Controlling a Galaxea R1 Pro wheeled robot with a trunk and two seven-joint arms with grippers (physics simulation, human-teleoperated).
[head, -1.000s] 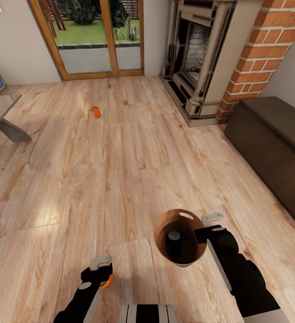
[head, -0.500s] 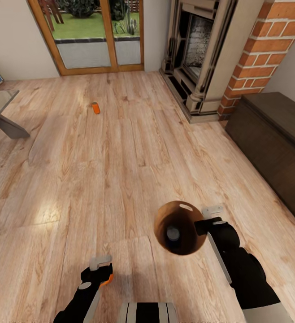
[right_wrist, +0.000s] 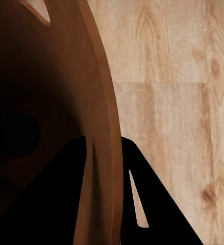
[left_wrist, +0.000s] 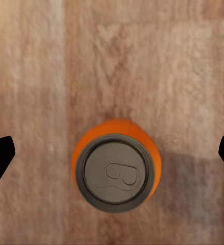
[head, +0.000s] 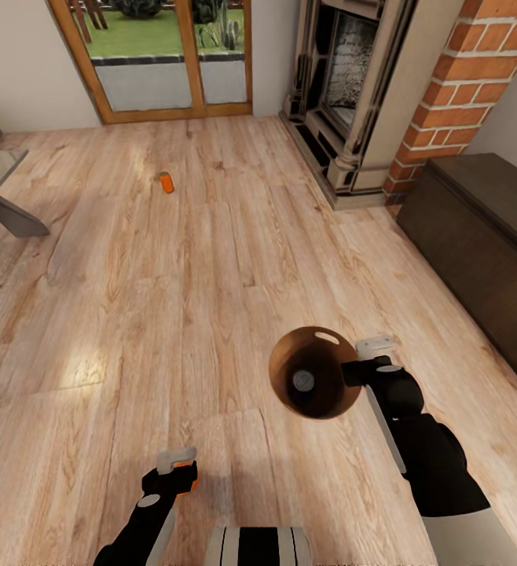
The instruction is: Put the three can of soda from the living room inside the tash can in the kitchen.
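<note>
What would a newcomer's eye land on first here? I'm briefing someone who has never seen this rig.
Probably the trash can, held up by its rim in the right gripper, its coppery inside open to the head camera with a soda can's grey top at the bottom. Next, the orange can standing on the plank floor between the left gripper's open fingers, and a third can far off near the glass doors.

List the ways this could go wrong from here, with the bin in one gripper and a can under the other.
1. The right gripper pinches only the trash can's rim; the bin may tilt or slip, spilling the can inside.
2. The left gripper is open wide around the upright can; an off-centre close could topple it.
3. The far can lies well ahead.
</note>
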